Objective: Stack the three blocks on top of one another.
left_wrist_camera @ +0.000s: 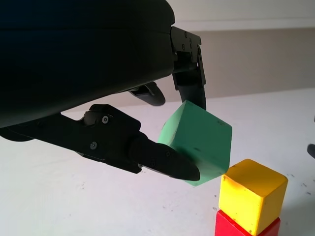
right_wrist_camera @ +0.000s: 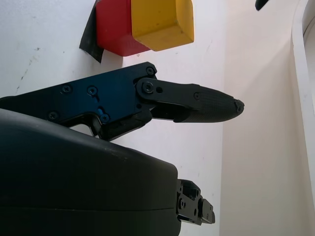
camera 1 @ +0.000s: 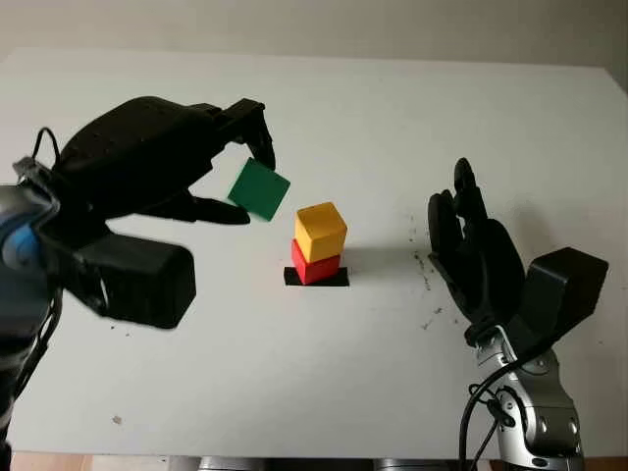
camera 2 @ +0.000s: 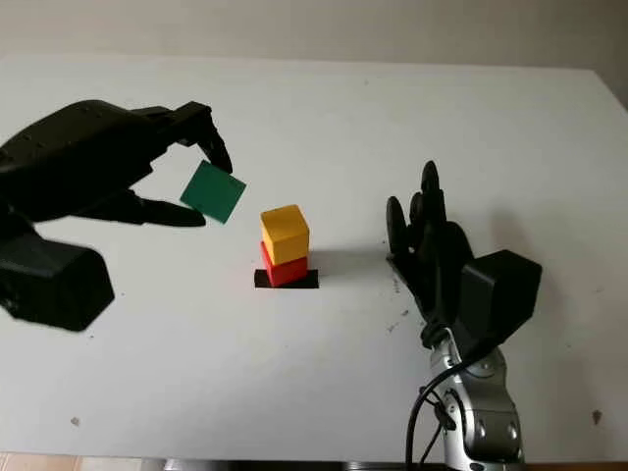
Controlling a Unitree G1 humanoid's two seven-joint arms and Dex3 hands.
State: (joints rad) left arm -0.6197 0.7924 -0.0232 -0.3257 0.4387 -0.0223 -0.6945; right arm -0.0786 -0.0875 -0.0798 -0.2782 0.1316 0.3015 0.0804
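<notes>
— Left wrist view, close on the action: the left hand (left_wrist_camera: pixel 147 142) pinches the green block (left_wrist_camera: pixel 199 142) between a fingertip above and a thumb below. The block hangs tilted, one corner down, clear of the white tabletop (camera 1: pixel 392 98).

— And its target?

— Just beside it: the yellow block (camera 1: pixel 321 232) sits on the red block (camera 1: pixel 314 267), which stands on a black square mark (camera 1: pixel 316 278) near the middle of the tabletop. From the head camera, the green block is up and to the left of the pair, not over it.

— The other arm?

— The right hand (camera 1: pixel 475 257) stands open toward the right edge of the tabletop, well apart from the stack and holding nothing.

— What could spoil the finish?

— In my judgement, the tilt. Set down corner-first, the green block would likely tip or slide off the yellow face. The yellow block also appears slightly turned on the red one, so a sideways nudge from the fingers could topple both.
</notes>
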